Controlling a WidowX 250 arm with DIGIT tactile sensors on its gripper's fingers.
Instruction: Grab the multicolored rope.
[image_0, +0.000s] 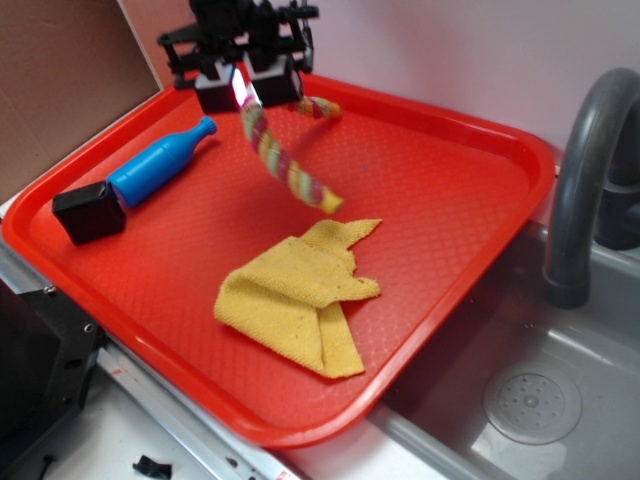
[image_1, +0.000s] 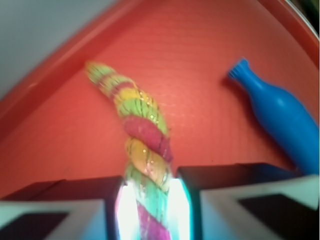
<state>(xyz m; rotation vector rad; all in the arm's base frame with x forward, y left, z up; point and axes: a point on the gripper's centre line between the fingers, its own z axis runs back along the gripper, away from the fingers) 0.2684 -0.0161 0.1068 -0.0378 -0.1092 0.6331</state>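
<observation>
From the front above, we overlook the whole red tray (image_0: 440, 210); from the wrist, we peer closely downward; both share its floor.

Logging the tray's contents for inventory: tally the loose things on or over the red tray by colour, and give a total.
Multicoloured: 1, the multicolored rope, clamped in the gripper jaws
Blue: 1, the blue bottle
Black: 1, the black block
Yellow: 1, the folded yellow cloth
Total: 4

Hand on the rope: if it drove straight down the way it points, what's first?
Likely the bare red tray; the hand is shut on the multicolored rope, though depth is unclear.
</observation>
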